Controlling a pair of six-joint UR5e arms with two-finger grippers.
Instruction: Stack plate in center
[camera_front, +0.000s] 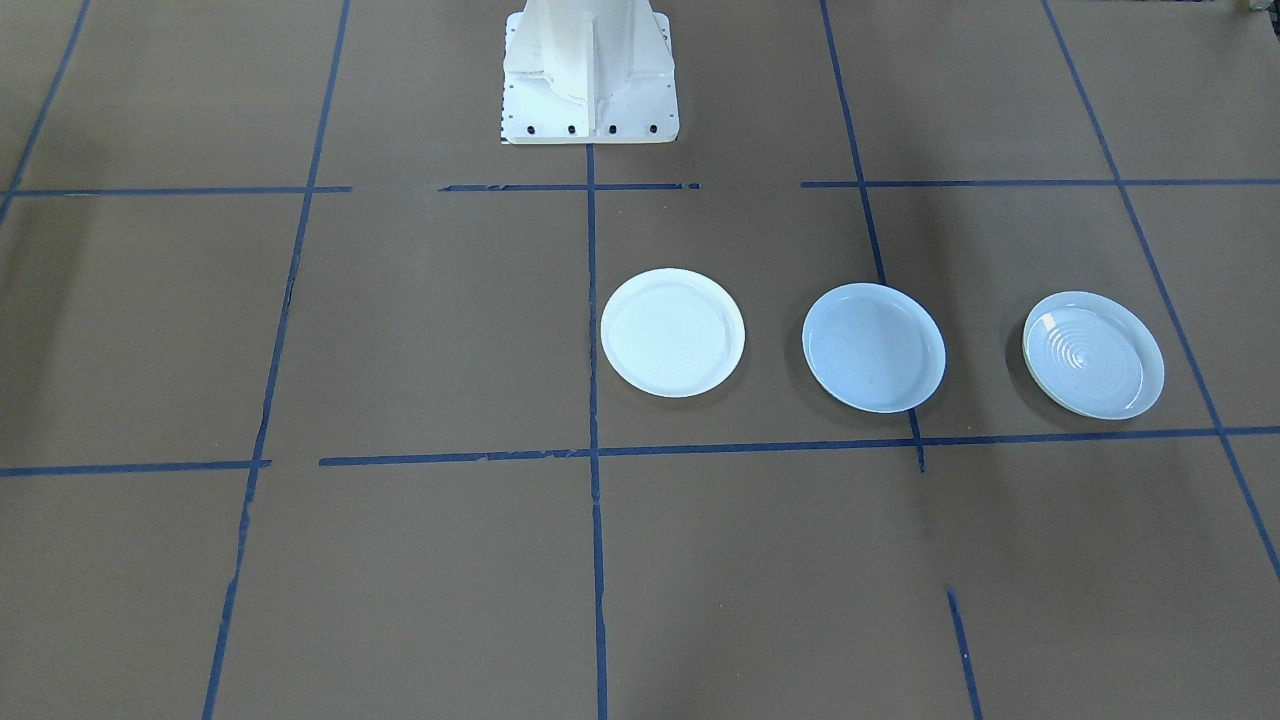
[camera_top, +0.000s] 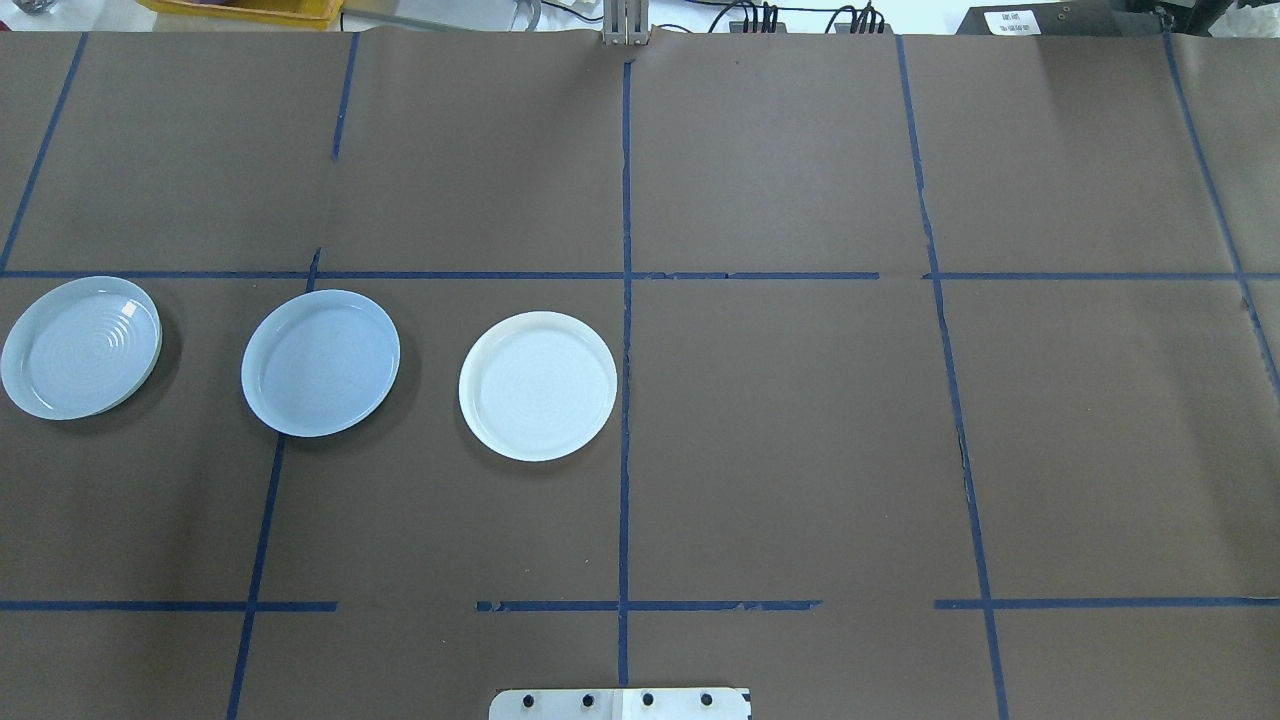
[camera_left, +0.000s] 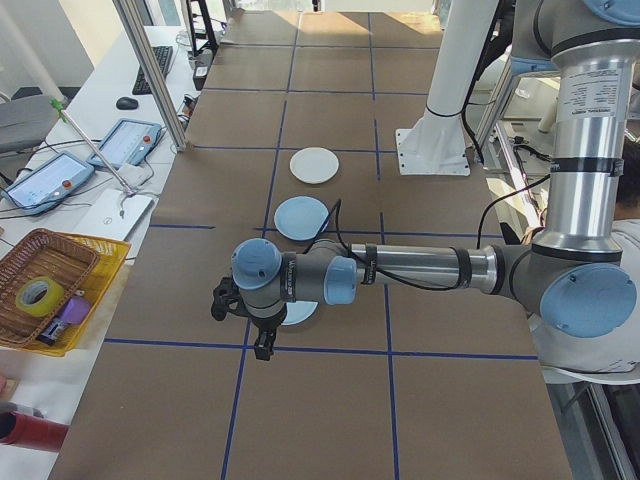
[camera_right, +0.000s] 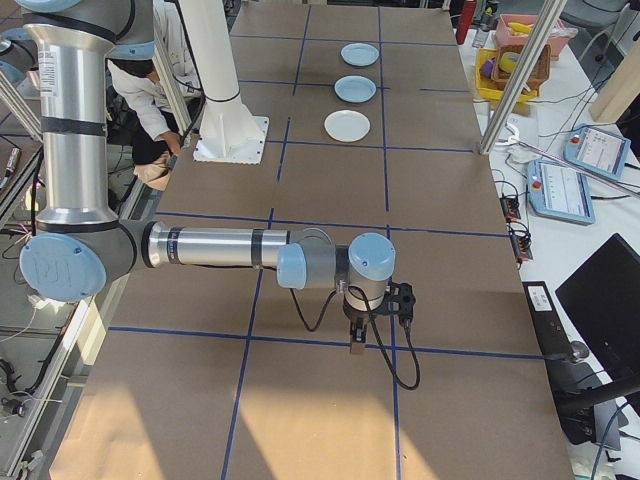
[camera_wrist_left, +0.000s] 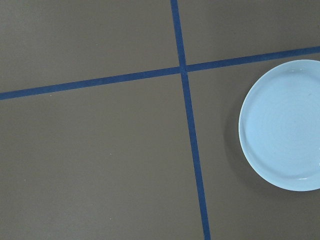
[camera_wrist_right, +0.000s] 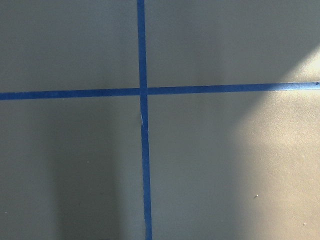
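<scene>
The table (camera_top: 800, 450) under me is covered in brown paper, gridded with blue tape (camera_top: 625, 400). My two arms stretch out low over it, one at each end. My left arm (camera_left: 420, 268) is the near one in the left side view, and my right arm (camera_right: 220, 247) is the near one in the right side view. Three plates lie in a row on my left half, apart from one another: the white plate (camera_top: 538, 386) nearest the middle line, the blue plate (camera_top: 320, 362) between the others, and the ringed plate (camera_top: 81, 347) at the far left. My left gripper (camera_left: 262, 338) hangs just beside the ringed plate; my right gripper (camera_right: 356, 336) hangs over bare paper, well apart from the plates. Both show only from the side, so I cannot tell how my fingers stand.
</scene>
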